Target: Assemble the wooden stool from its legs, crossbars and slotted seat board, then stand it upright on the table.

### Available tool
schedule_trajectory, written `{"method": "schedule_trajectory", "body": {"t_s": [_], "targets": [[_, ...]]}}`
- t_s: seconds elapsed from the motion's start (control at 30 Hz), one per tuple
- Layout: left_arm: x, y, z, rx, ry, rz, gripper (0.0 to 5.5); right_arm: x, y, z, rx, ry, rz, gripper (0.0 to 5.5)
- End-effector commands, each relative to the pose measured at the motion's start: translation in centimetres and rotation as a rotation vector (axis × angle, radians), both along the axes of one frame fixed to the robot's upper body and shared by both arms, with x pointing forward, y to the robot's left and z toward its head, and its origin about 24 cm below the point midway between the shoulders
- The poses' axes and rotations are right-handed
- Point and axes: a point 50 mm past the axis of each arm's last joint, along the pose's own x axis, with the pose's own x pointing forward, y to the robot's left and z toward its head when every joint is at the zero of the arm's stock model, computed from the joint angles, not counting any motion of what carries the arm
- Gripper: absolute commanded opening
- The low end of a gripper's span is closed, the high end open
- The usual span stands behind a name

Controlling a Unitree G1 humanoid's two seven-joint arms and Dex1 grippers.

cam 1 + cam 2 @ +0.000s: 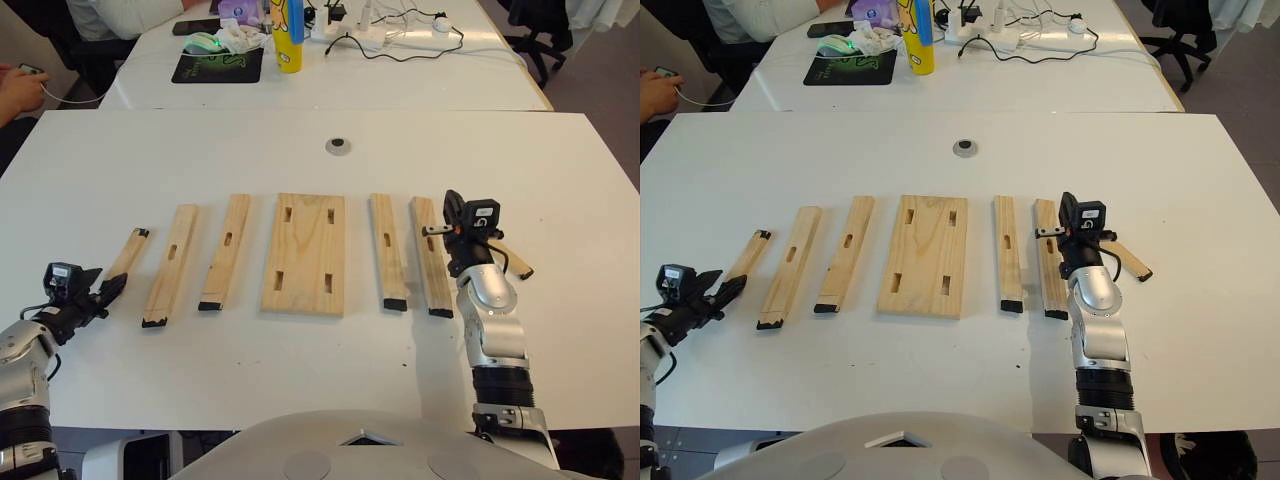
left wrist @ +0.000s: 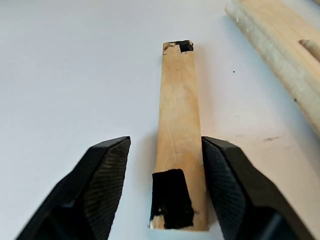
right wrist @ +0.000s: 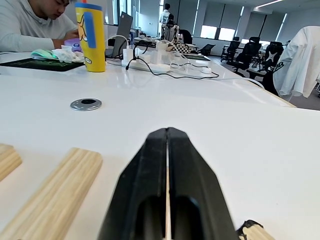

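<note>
The slotted seat board [image 1: 304,253] lies flat mid-table. Two long legs [image 1: 170,262] [image 1: 225,250] lie to its left and two more [image 1: 388,250] [image 1: 430,255] to its right. A short crossbar [image 2: 179,125] with black-taped ends rests at the far left. My left gripper [image 2: 165,144] is open and low on the table, one finger on each side of that crossbar's near end. My right gripper [image 3: 166,135] is shut on nothing and hovers just right of the rightmost leg. A second short crossbar [image 1: 517,264] lies just to its right.
A round metal grommet [image 1: 338,146] sits in the table beyond the board. On the far desk stand a yellow bottle [image 1: 289,35], a black mouse pad [image 1: 218,65] and cables. A person's hand [image 1: 20,88] shows at the left edge.
</note>
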Motion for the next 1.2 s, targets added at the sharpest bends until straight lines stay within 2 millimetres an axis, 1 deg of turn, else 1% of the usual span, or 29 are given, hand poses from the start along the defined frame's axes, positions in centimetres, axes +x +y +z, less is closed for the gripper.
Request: {"method": "schedule_trajectory", "body": {"t_s": [0.03, 0.17, 0.3, 0.4, 0.5, 0.57, 0.63, 0.7, 0.73, 0.77, 0.83, 0.9, 0.97, 1.03, 1.13, 1.2], "targets": [[-0.8, 0.5, -0.5, 0.038, 0.052, -0.001, 2.42, 0.3, 0.1, 0.4, -0.007, -0.009, 0.001, 0.00], [-0.9, 0.0, -0.6, 0.022, 0.042, -0.026, 1.98, 0.4, 0.2, 0.4, -0.009, -0.010, 0.005, 0.00], [-0.7, -0.4, -0.5, 0.012, 0.033, -0.047, 1.36, 0.4, 0.1, 0.4, -0.010, -0.011, 0.005, 0.00], [-0.3, -0.7, -0.2, 0.010, 0.016, -0.060, 1.32, 0.5, 0.2, 0.5, -0.010, -0.014, 0.006, 0.00], [0.8, -1.4, 0.6, -0.013, -0.040, -0.071, 1.32, 0.6, 0.2, 0.6, -0.008, -0.019, 0.010, 0.00], [2.2, -2.9, 1.9, -0.063, -0.132, -0.087, 1.32, 0.8, 0.4, 1.0, 0.006, -0.024, 0.033, 0.00], [3.8, -5.1, 3.8, -0.094, -0.243, -0.133, 1.32, 1.2, 0.8, 1.7, 0.032, -0.035, 0.079, 0.00], [4.9, -7.2, 5.6, -0.140, -0.323, -0.179, 1.32, 1.7, 1.1, 2.9, 0.079, -0.053, 0.134, 0.00], [5.2, -8.4, 6.4, -0.159, -0.350, -0.211, 1.32, 1.8, 1.5, 3.5, 0.121, -0.056, 0.179, 0.20], [5.5, -9.6, 7.1, -0.170, -0.369, -0.250, 1.32, 1.9, 1.9, 4.1, 0.177, -0.046, 0.232, 0.27], [5.6, -12.3, 8.2, -0.176, -0.403, -0.340, 1.32, 2.1, 3.7, 5.5, 0.323, -0.004, 0.397, 0.53], [5.8, -14.7, 8.9, -0.184, -0.424, -0.414, 1.32, 1.9, 5.3, 7.0, 0.485, 0.034, 0.529, 0.84], [6.0, -16.8, 9.3, -0.197, -0.441, -0.473, 1.32, 1.6, 6.3, 8.4, 0.638, 0.067, 0.617, 1.11], [6.3, -18.6, 9.6, -0.219, -0.460, -0.517, 1.32, 1.4, 6.9, 9.4, 0.744, 0.099, 0.669, 1.43], [6.7, -20.8, 9.9, -0.235, -0.493, -0.559, 1.32, 1.1, 7.7, 10.0, 0.953, 0.171, 0.716, 1.87], [6.8, -21.7, 10.0, -0.250, -0.506, -0.563, 1.32, 1.0, 8.0, 9.9, 1.026, 0.241, 0.725, 2.20]]}}
